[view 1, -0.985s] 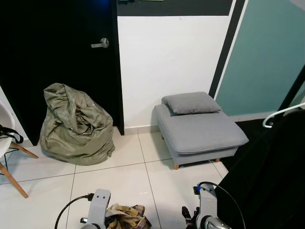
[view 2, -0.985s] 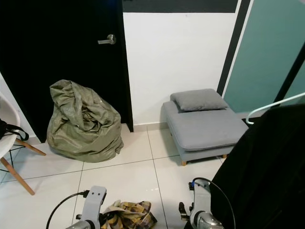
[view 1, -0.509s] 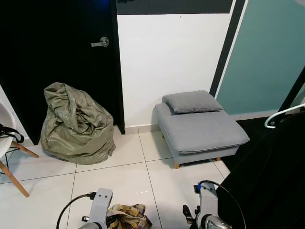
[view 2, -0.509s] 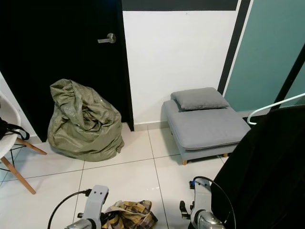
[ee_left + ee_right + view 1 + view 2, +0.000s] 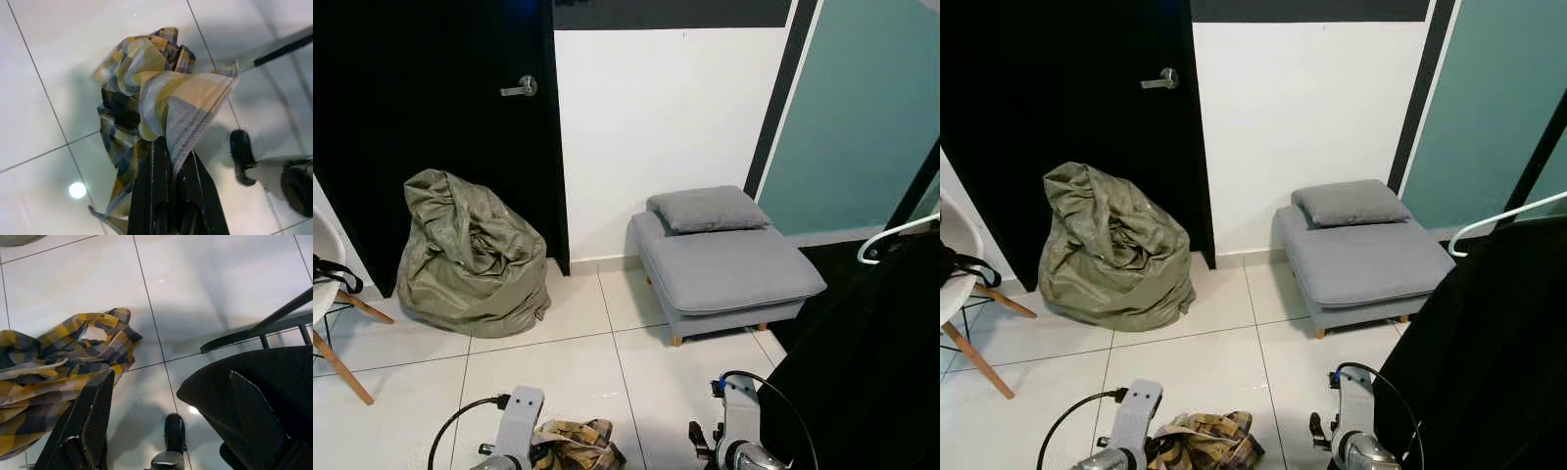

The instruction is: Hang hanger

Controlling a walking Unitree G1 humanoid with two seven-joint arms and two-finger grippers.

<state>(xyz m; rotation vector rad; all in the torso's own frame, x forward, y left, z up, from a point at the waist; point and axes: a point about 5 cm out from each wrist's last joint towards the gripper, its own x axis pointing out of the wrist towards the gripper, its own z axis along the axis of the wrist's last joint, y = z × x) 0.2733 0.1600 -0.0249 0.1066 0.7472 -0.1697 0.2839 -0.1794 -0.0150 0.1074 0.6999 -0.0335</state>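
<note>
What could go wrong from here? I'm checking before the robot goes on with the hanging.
The left gripper is shut on the yellow plaid shirt, which hangs bunched and could slip free. The black garment hanging beside the right gripper, under the white plastic hanger, could snag that arm.

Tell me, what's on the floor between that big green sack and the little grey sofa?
Nothing: bare white floor tiles separate the green sack from the grey sofa, seen in both eye views. Behind that gap stands the white wall.
</note>
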